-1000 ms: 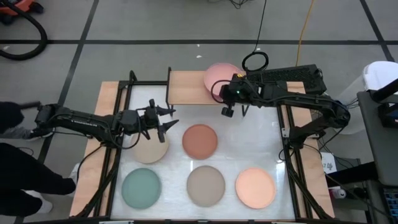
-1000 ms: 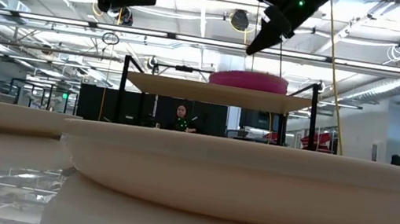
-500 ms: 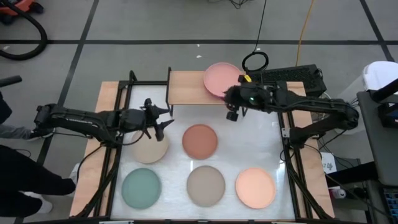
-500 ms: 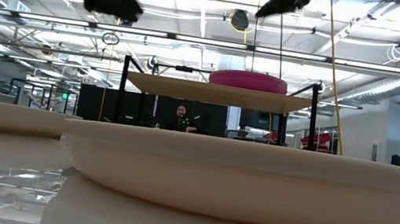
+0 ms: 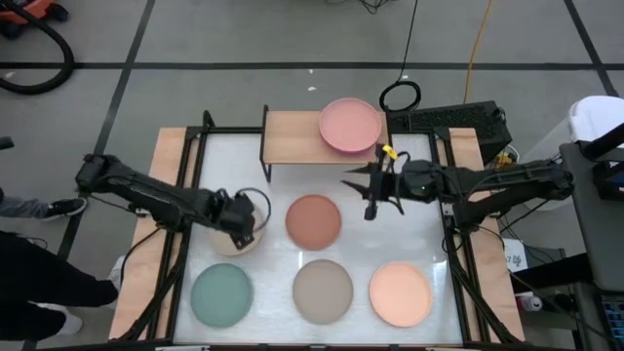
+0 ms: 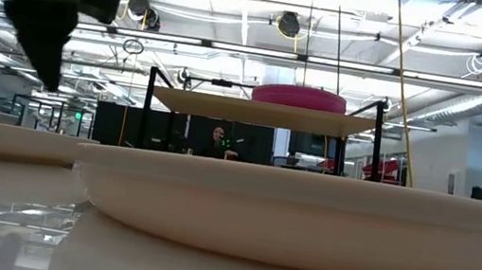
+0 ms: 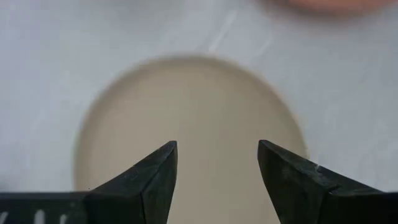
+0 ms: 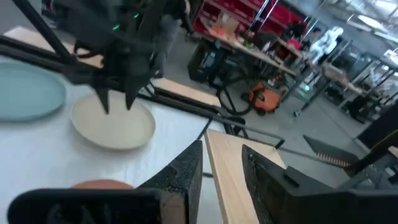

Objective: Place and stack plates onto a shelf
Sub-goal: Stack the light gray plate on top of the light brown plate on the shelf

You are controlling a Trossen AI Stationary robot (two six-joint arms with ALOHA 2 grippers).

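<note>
The left gripper (image 5: 244, 220), fingers spread, is now hanging over the round matte beige plate (image 5: 232, 232) at centre-left; the right gripper (image 5: 359, 193), slightly parted and empty, has withdrawn from the light wood shelf (image 5: 294, 137) at upper centre, above the white table (image 5: 409, 234).

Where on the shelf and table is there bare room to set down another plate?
The shelf is bare on its left half, beside the pink plate. The table is bare right of the terracotta plate, under the right gripper. The front row is crowded.
</note>
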